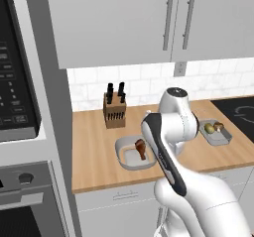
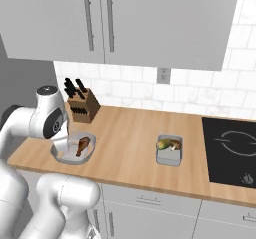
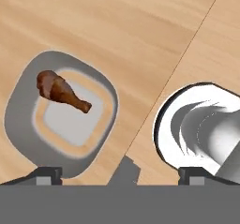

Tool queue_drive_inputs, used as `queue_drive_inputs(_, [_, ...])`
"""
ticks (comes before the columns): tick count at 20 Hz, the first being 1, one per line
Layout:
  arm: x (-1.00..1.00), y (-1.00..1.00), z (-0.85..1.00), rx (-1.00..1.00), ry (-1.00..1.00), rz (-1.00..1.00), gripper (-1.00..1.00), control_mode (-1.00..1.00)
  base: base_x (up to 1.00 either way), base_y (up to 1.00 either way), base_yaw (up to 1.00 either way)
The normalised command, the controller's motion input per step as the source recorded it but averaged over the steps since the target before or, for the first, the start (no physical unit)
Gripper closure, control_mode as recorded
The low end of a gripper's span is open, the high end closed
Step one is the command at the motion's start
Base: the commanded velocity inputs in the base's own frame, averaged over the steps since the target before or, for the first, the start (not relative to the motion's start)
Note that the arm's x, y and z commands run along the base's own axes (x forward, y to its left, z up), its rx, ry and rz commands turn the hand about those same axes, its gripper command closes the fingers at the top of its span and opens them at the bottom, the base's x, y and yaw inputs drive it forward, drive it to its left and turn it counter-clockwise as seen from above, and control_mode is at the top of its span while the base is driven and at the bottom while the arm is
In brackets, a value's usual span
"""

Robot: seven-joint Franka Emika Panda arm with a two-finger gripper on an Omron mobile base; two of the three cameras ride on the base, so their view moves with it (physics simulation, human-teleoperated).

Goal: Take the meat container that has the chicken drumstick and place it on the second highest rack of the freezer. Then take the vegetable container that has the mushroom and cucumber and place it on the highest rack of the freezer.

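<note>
Seen from the hand camera, the gripper (image 3: 119, 174) hangs over the wooden counter (image 3: 140, 26) with its two dark fingertips (image 3: 47, 174) set wide apart at the bottom of the picture and nothing between them. The left tip lies over the near rim of the grey meat tray (image 3: 18, 120), though whether it touches the rim cannot be told.

The tray sits at about nine o'clock in that view. The chicken drumstick (image 3: 61, 91) lies inside it toward ten o'clock, fat end up and left, thin bone end pointing to four o'clock.

From the left base camera, the tray (image 1: 124, 156) stands near the front of the counter (image 1: 94, 151) with the drumstick (image 1: 141, 148) at its right side, partly behind the arm. The knife block (image 1: 114, 111) stands behind it at about eleven o'clock, close to the tiled wall.

From the right base camera, the second tray (image 2: 170, 155) rests at three o'clock from the meat tray (image 2: 75, 155), well apart from it. It holds the yellow-green cucumber (image 2: 164, 143) and the small brown mushroom (image 2: 175, 144) side by side at its far end. Farther right is the black stovetop (image 2: 230, 153).
</note>
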Motion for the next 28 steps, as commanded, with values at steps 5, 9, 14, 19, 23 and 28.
queue_drive_inputs(5, [0.00, 0.00, -0.35, 0.05, 0.00, -0.31, -1.00, -1.00, 0.00, 0.00, 0.00])
queue_drive_inputs(9, [0.06, 0.00, -0.37, 0.05, 0.02, -0.05, -1.00, -1.00, 0.00, 0.00, 0.00])
queue_drive_inputs(14, [0.14, 0.00, -0.63, 0.25, 0.12, 0.12, -1.00, -1.00, 0.00, 0.00, 0.00])
queue_drive_inputs(19, [0.20, 0.02, -0.40, 0.23, 0.15, 0.20, -1.00, -1.00, 0.00, 0.00, 0.00])
queue_drive_inputs(23, [0.18, 0.26, -0.09, 0.00, 0.04, 0.04, -1.00, -1.00, 0.00, 0.00, 0.00])
queue_drive_inputs(28, [0.31, 0.30, -0.20, -0.03, 0.04, 0.00, -1.00, -1.00, 0.00, 0.00, 0.00])
